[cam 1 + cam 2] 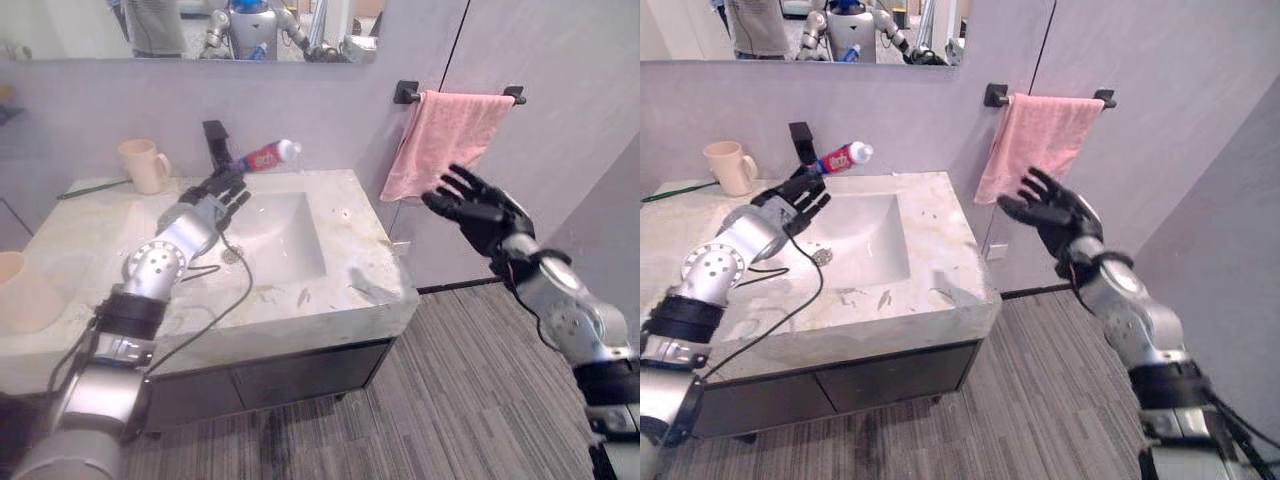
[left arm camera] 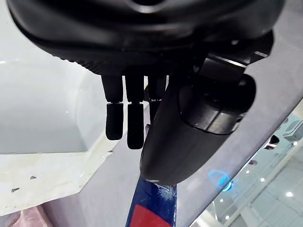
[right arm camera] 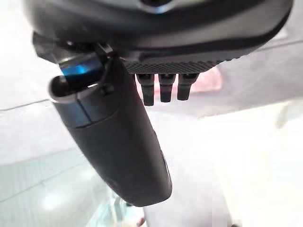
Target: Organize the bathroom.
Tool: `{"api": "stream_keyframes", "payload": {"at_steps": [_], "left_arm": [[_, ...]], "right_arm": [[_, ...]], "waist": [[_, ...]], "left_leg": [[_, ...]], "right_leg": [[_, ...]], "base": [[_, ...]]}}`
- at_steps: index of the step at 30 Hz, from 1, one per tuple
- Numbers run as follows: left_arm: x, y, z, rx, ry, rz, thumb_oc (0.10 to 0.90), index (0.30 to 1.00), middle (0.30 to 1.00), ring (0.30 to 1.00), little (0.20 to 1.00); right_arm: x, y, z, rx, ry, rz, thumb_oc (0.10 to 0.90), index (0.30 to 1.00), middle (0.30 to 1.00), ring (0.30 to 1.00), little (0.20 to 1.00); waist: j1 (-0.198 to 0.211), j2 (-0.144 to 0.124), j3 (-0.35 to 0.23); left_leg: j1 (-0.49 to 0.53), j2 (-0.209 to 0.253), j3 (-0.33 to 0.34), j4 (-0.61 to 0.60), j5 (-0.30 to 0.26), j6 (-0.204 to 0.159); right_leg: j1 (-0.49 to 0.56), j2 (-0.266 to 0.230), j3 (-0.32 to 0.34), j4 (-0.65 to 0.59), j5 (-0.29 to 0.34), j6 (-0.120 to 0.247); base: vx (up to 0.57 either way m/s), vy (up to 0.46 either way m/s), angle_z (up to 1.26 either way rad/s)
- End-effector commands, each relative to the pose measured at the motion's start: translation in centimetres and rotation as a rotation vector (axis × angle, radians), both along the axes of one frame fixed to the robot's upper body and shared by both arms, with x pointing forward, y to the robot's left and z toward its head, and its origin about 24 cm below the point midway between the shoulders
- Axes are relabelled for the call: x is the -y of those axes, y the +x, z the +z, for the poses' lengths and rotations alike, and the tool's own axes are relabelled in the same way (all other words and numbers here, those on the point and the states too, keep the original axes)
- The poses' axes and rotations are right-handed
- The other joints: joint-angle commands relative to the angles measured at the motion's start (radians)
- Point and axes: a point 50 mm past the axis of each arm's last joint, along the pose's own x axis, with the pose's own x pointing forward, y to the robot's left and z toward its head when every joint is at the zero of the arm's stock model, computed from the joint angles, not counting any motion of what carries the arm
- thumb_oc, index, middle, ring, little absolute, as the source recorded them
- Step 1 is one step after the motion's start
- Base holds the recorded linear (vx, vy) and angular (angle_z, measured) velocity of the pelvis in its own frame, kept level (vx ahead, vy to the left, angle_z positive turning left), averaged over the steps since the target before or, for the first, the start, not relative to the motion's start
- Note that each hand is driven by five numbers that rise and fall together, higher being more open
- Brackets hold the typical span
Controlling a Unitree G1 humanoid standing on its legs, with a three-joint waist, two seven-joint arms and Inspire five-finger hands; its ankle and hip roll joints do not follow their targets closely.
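While left hand [image 1: 215, 193] pinches toothpaste tube [image 1: 268, 156] | right hand [image 1: 478, 210] raised, fingers spread

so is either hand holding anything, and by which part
The left hand pinches the toothpaste tube by its flat tail end, cap pointing away over the sink. The right hand is open, holding nothing.

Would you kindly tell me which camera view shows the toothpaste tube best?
The left eye view: the whole toothpaste tube shows, white cap included, held up by the left robot hand above the sink. The right eye view shows it likewise. The left wrist view catches its blue and red end.
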Motion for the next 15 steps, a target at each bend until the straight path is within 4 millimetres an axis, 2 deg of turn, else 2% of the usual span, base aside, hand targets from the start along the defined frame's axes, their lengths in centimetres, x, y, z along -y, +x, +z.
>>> {"api": "stream_keyframes", "payload": {"at_steps": [1,8,15], "left_arm": [[1.8,0.5,7.5,0.329,-0.03,-0.038,0.4,0.3,0.3,0.3,0.3],[3.6,0.6,6.3,0.319,-0.061,-0.09,0.4,0.3,0.3,0.3,0.3],[5.4,0.4,5.8,0.32,-0.094,-0.144,0.4,0.3,0.3,0.3,0.3]], "right_arm": [[-1.5,-0.8,9.3,0.374,0.111,0.071,0.8,0.9,0.9,0.9,0.9],[-4.5,-0.2,11.4,0.392,0.325,0.181,0.8,0.9,0.9,0.9,0.9],[-6.9,0.3,11.8,0.343,0.473,0.278,0.8,0.9,0.9,0.9,0.9]], "waist": [[0.028,-0.01,-0.124],[0.052,-0.012,-0.139],[0.072,-0.012,-0.15]], "left_leg": [[-0.013,0.038,0.051,0.009,-0.028,0.003],[-0.014,0.04,0.035,0.009,-0.026,0.004],[-0.02,0.039,0.019,0.01,-0.023,0.006]], "right_leg": [[-0.009,-0.004,-0.169,0.096,-0.105,0.077],[-0.009,-0.006,-0.177,0.095,-0.105,0.076],[-0.01,-0.009,-0.176,0.094,-0.102,0.075]], "base": [[0.0,0.0,0.0],[0.0,0.001,0.01],[0.01,0.012,0.06]]}}
